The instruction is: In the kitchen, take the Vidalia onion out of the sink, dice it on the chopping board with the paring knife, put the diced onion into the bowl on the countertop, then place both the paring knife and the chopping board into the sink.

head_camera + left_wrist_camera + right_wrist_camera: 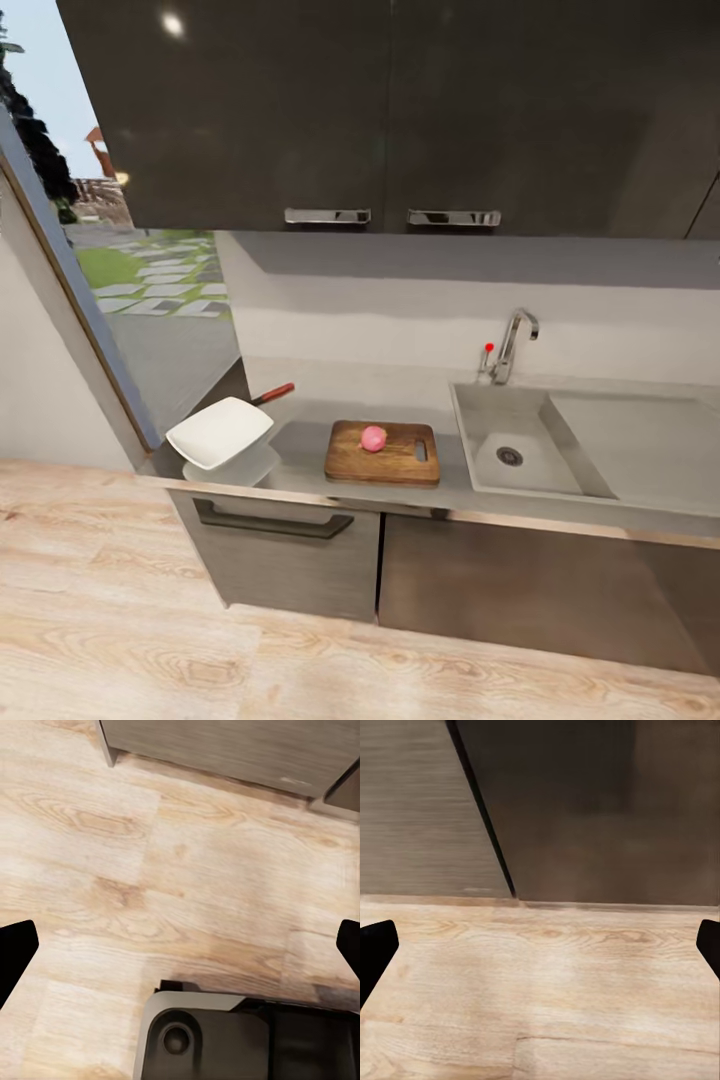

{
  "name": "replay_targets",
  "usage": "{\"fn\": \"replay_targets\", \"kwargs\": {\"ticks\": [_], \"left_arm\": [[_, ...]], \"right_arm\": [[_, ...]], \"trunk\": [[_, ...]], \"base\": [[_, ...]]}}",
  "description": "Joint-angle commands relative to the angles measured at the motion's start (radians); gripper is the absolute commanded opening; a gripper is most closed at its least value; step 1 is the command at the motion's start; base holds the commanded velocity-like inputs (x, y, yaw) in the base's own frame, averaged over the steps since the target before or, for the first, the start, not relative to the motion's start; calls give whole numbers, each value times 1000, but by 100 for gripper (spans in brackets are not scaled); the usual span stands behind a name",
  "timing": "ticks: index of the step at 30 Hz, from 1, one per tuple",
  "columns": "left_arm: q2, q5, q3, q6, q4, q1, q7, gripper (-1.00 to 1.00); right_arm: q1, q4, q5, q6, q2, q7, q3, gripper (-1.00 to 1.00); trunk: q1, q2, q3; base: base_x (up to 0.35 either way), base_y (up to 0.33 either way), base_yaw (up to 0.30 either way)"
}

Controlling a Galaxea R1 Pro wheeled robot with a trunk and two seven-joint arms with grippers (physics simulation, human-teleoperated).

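While the onion (373, 438) sits whole on the board (383, 453), both grippers hang low over the wood floor (110, 620), well below and short of the counter (300, 455). The left gripper (180, 949) and right gripper (540, 945) each show fingertips set wide apart, holding nothing. From either hand the board lies up and ahead, its long axis running along the counter front, handle slot toward the sink (520, 455). The knife (272, 394) lies behind the bowl (220, 432), red handle toward the board; judged from its side, the left arm is nearer. Which arm is nearer the onion cannot be told. The cabinet fronts (585, 810) stand between hands and worktop.
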Motion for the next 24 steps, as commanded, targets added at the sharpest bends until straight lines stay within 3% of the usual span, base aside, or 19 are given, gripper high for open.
{"fn": "replay_targets", "kwargs": {"ticks": [1,8,12,14,16,18,24], "left_arm": [[0,10,-1,3,5,0,1,100],[0,10,-2,4,25,-1,1,100],[-7,10,-4,4,42,-1,1,100],[-22,10,-5,4,63,-2,0,100],[-33,10,-5,3,84,-3,0,100],[-35,10,-5,3,88,-3,0,100],[-36,10,-5,3,92,-3,0,100]], "right_arm": [[0,-2,-2,-2,0,0,1,100],[1,-62,2,-52,-45,2,0,100],[1,-262,4,-96,-47,-23,0,100],[1,-409,4,-90,-44,-73,1,100],[1,-565,4,-46,-42,-160,5,100],[1,-629,4,-7,-42,-193,5,100],[1,-838,5,211,-47,-228,1,100]], "trunk": [[1,-2,-1],[1,-2,1],[1,-2,1],[1,-2,1],[1,-2,1],[1,-2,1],[1,-2,1]], "base": [[0,0,3],[0,0,0],[0,0,0],[0,0,0],[0,0,0],[0,0,0],[0,0,0]]}}
